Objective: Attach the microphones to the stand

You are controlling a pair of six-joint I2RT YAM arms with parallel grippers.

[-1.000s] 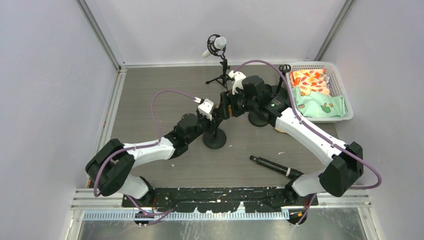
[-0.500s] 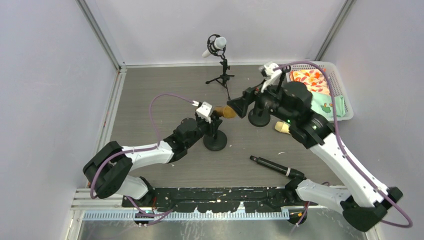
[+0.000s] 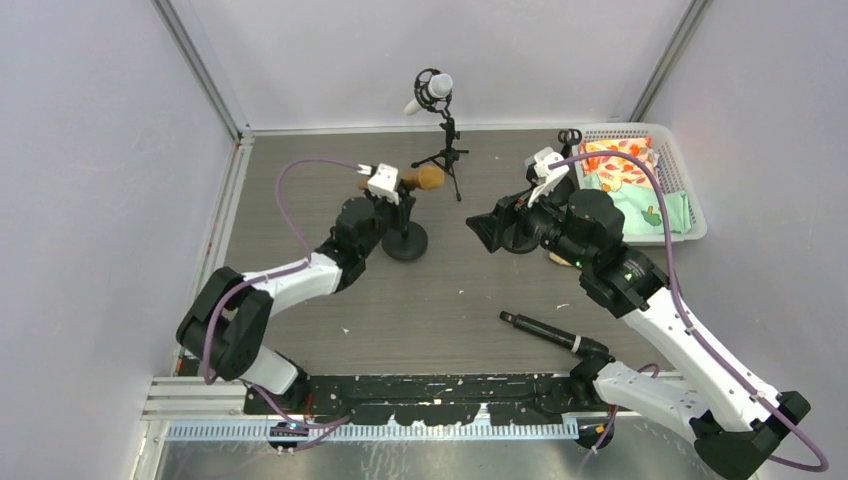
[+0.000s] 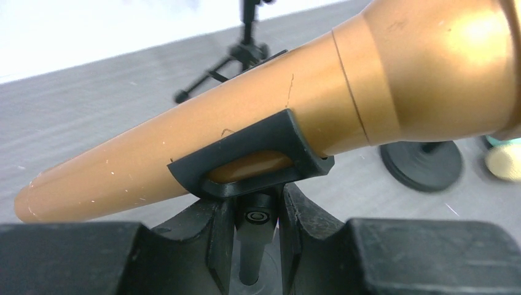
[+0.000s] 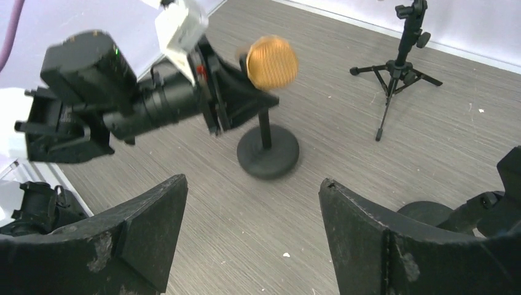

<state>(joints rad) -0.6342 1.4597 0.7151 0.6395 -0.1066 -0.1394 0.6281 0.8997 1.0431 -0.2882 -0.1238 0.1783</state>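
The metallic gold microphone (image 3: pixel 418 178) sits in the clip (image 4: pixel 252 161) of a round-base stand (image 3: pixel 405 243). My left gripper (image 3: pixel 398 203) is shut on that stand's post just under the clip (image 4: pixel 250 221). In the right wrist view the gold head (image 5: pixel 271 61) faces me above the base (image 5: pixel 268 153). My right gripper (image 3: pixel 480 228) is open and empty (image 5: pixel 253 181), to the right of that stand. A white microphone (image 3: pixel 430 92) hangs in the tripod stand (image 3: pixel 442 155). A black microphone (image 3: pixel 545 332) lies on the table. A cream-yellow one (image 3: pixel 563 257) is half hidden by my right arm.
A second round-base stand (image 3: pixel 518 238) stands beside my right gripper, its empty clip (image 3: pixel 570 137) near the basket. A white basket (image 3: pixel 680 150) with patterned cloths sits at the back right. Walls close in the back and both sides.
My right gripper has let go of the gold microphone and pulled back to the right, open. My left gripper has moved the stand with the gold microphone back and to the left.
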